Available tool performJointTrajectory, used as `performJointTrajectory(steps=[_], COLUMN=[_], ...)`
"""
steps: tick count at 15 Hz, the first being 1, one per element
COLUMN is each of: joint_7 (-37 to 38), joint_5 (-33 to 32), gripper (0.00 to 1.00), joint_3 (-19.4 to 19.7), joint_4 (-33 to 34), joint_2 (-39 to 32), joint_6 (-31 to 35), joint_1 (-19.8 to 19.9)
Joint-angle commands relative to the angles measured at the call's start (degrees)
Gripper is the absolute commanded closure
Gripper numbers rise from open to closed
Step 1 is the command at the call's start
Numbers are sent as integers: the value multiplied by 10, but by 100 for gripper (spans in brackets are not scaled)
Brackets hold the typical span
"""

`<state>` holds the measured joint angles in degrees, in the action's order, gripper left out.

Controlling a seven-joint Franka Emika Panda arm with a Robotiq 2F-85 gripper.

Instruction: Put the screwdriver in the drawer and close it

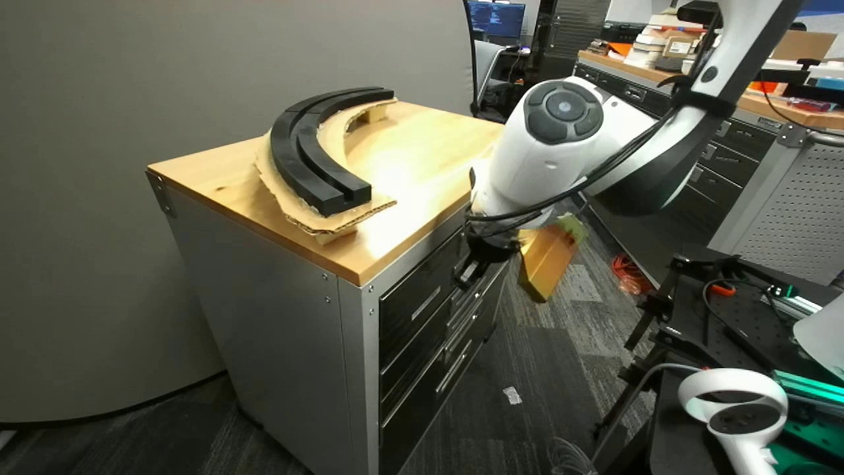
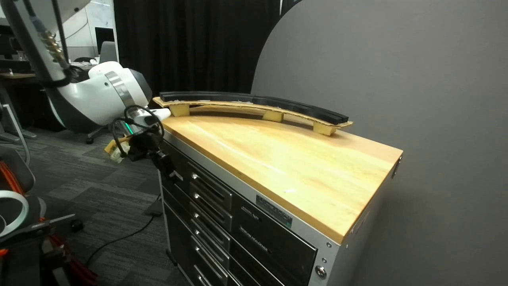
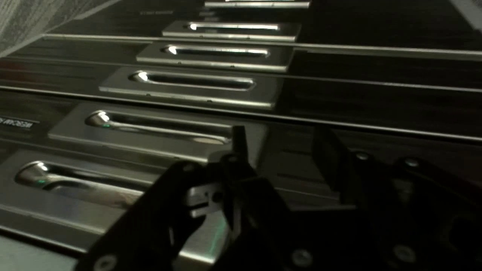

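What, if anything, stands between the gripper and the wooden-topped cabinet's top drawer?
Nothing visible: the wrist view shows no object between the open gripper and the top drawer. That drawer looks shut, though, so its front bars the way in. I can't make out the screwdriver.

This place seems to be a robotics lab with office furniture. In an exterior view, a robot arm [image 1: 620, 120] is at the upper right, a white hand controller [image 1: 745, 421] is at the lower right, and a lit monitor [image 1: 507, 20] and a grey chair [image 1: 486, 58] stand near the top centre. The floor [image 1: 541, 356] is carpeted.
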<state>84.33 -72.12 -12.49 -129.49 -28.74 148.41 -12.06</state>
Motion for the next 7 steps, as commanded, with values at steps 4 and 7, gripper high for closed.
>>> performJointTrajectory(steps=[4,7], joint_7=[-195,-191], joint_5=[182,167], gripper=[1,1], joint_3=[-67,-92], joint_4=[-95,-97], joint_2=[79,73], joint_6=[37,27], joint_1=[80,114])
